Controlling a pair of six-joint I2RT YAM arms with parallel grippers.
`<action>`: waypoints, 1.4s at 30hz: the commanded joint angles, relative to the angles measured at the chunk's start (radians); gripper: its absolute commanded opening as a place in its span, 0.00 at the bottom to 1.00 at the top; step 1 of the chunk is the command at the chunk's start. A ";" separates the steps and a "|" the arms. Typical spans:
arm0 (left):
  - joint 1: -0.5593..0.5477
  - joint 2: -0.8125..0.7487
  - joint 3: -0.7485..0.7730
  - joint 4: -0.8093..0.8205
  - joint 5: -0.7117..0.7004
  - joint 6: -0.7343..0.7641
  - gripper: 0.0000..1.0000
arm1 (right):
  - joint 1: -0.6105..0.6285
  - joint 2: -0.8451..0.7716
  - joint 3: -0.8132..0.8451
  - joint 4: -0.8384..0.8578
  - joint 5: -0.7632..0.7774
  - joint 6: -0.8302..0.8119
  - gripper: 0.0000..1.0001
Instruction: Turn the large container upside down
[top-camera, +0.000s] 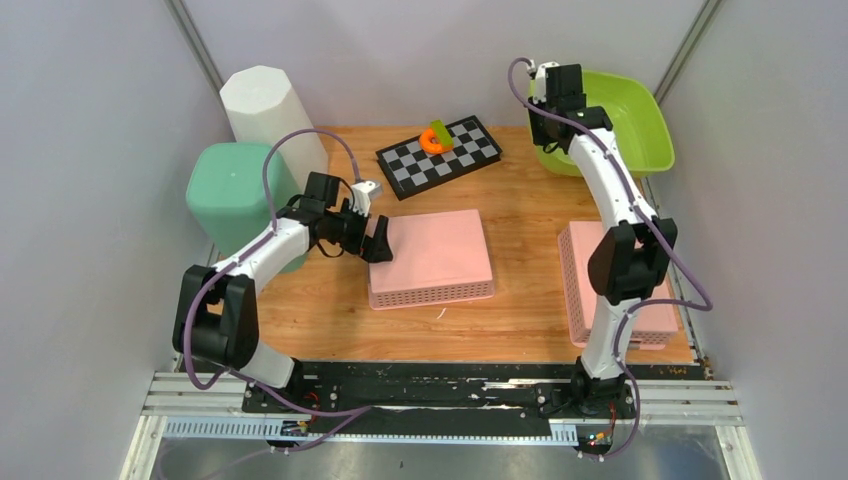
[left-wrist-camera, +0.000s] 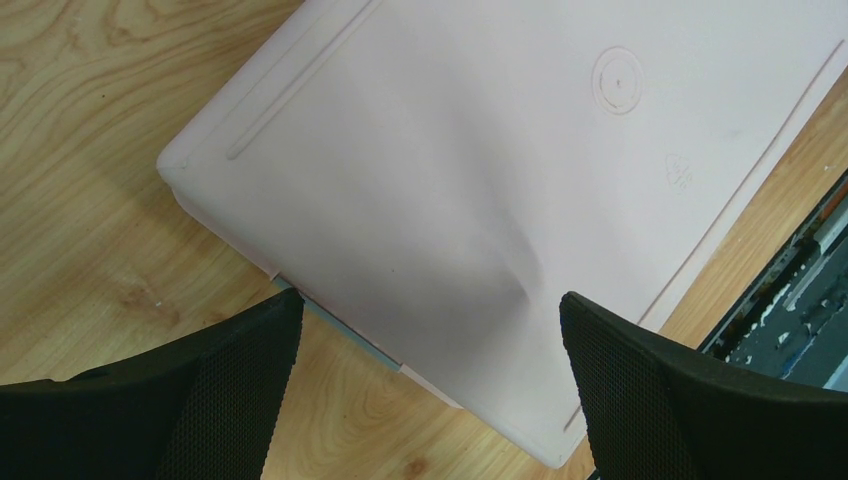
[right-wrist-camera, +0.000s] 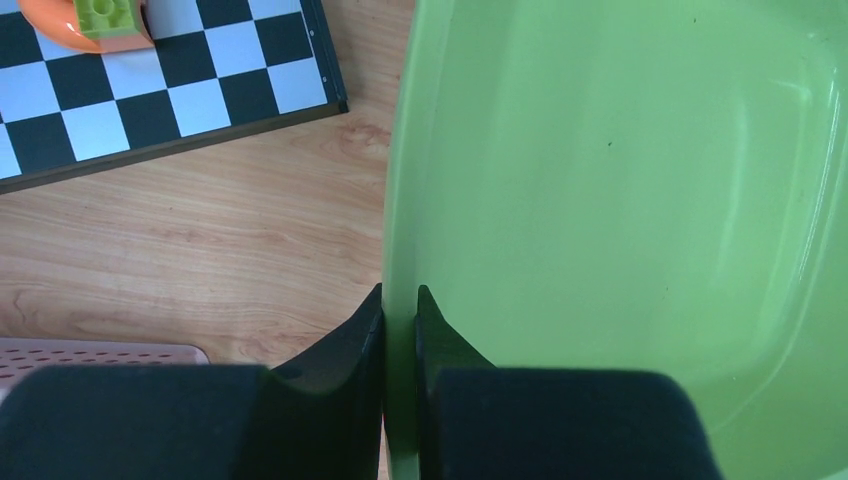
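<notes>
The large container is a lime-green tub (top-camera: 632, 128) standing open side up at the table's back right corner. My right gripper (top-camera: 553, 108) is shut on its left rim, one finger inside and one outside the wall. The right wrist view shows the thin green wall (right-wrist-camera: 620, 200) pinched between the black fingers of that gripper (right-wrist-camera: 400, 300). My left gripper (top-camera: 378, 238) hovers open over the left edge of a pink basket (top-camera: 440, 250) lying bottom up; in the left wrist view the gripper (left-wrist-camera: 430, 310) holds nothing above the basket's corner (left-wrist-camera: 480, 150).
A white bin (top-camera: 268, 105) and a teal bin (top-camera: 235, 195) stand at the back left. A checkerboard (top-camera: 445, 160) carries an orange ring with a green brick (top-camera: 436, 138). A second pink basket (top-camera: 575, 270) lies at the right under the right arm.
</notes>
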 joint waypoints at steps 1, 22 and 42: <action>-0.016 0.015 -0.004 0.028 -0.006 -0.011 1.00 | 0.010 -0.109 0.043 0.006 0.017 -0.072 0.02; -0.207 0.206 0.171 0.168 -0.109 -0.258 1.00 | 0.010 -0.543 -0.103 -0.072 -0.353 -0.048 0.02; -0.386 0.291 0.314 0.194 -0.182 -0.351 1.00 | 0.012 -0.728 -0.192 -0.131 -0.718 -0.067 0.02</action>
